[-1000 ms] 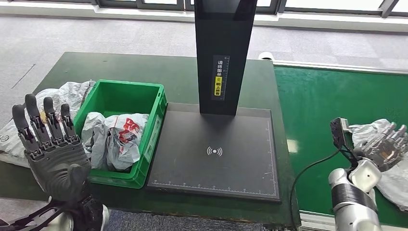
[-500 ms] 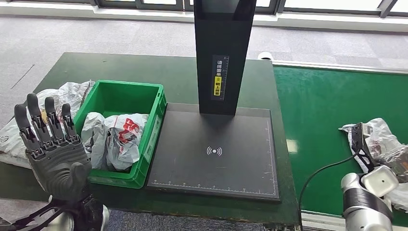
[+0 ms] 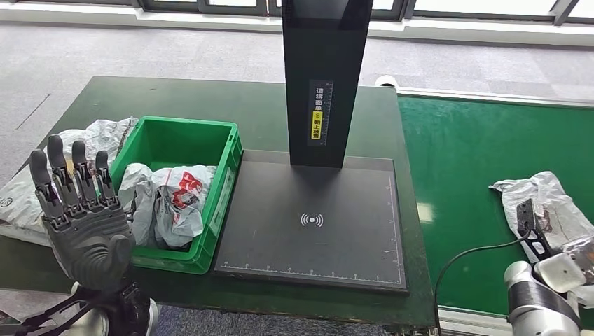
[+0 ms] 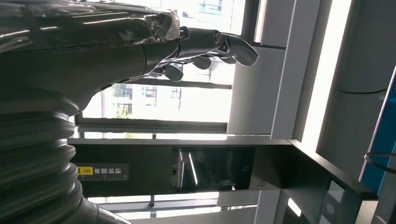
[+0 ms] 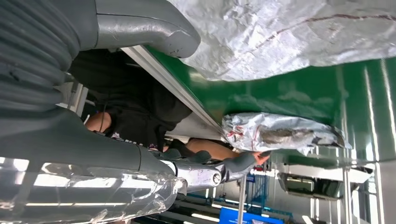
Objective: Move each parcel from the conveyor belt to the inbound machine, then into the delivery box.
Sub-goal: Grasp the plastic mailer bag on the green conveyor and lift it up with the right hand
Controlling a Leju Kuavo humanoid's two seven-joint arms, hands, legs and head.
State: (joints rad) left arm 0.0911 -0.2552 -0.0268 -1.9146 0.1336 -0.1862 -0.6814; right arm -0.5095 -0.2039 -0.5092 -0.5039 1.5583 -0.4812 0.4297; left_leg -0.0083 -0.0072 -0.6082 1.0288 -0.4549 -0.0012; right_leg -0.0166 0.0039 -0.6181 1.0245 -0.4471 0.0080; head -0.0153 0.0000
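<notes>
Right hand (image 3: 569,269), lower right of frame, reaches the parcel (image 3: 543,206) on the conveyor belt (image 3: 462,154); finger state cannot be determined. Left hand (image 3: 84,224), fingers (image 3: 70,175) spread and empty, stands clear.

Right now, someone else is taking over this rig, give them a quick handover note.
Left hand is raised beside the green delivery box, fingers spread, holding nothing. Right hand is low at the conveyor belt, next to a grey parcel; whether it grips is unclear. Two parcels in the box; more bags lie on the table beside it. The inbound machine's pad is bare. Left: belt parcel to pad, then box.
</notes>
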